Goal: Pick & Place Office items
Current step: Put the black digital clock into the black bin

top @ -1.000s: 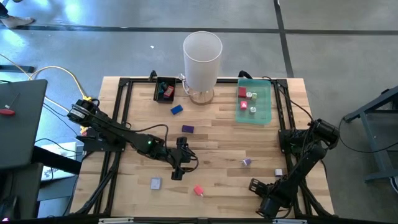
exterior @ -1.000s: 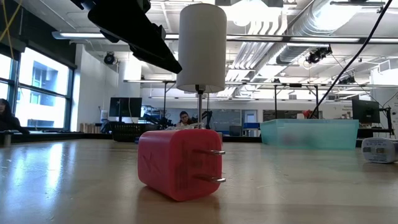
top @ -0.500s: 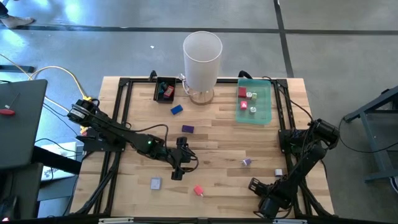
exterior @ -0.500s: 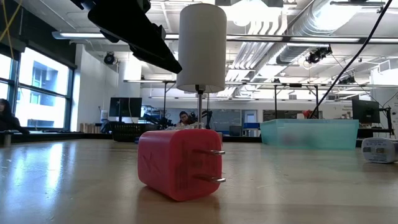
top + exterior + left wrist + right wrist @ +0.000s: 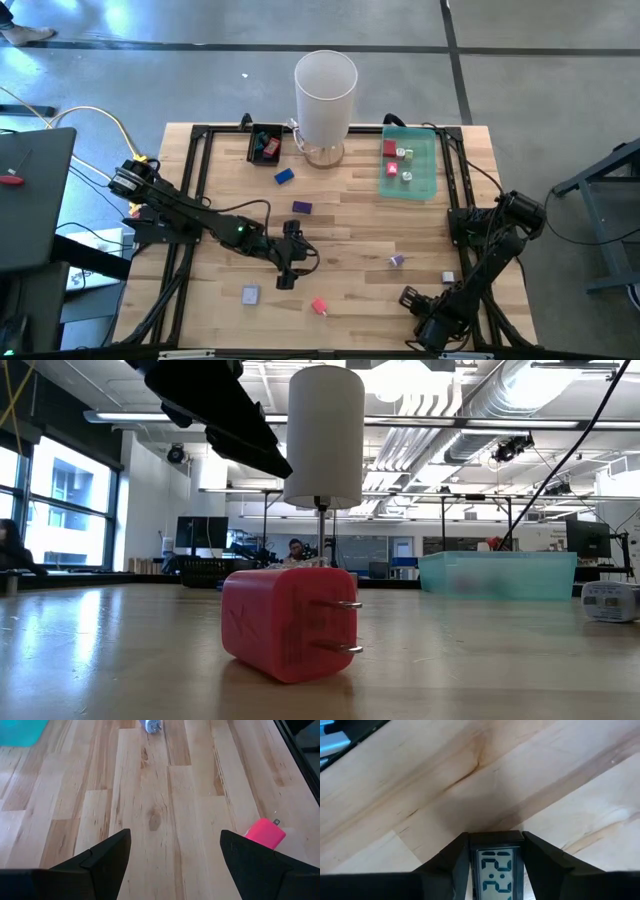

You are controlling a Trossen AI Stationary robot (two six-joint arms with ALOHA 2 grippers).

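Hovering my left tool (image 5: 172, 857) wide open and empty just beside the pink charger (image 5: 265, 833), lining up its pickup; my right tool (image 5: 492, 851) is clamping a small digital clock (image 5: 493, 870).

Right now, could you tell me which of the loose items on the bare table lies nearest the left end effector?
The pink plug adapter, prongs out, just beyond the open left end effector; the grey block lies slightly farther.

The small digital clock (image 5: 496, 871) in the right tool (image 5: 496, 865) (jaws closed on it) displays "12:2", partly cut off.
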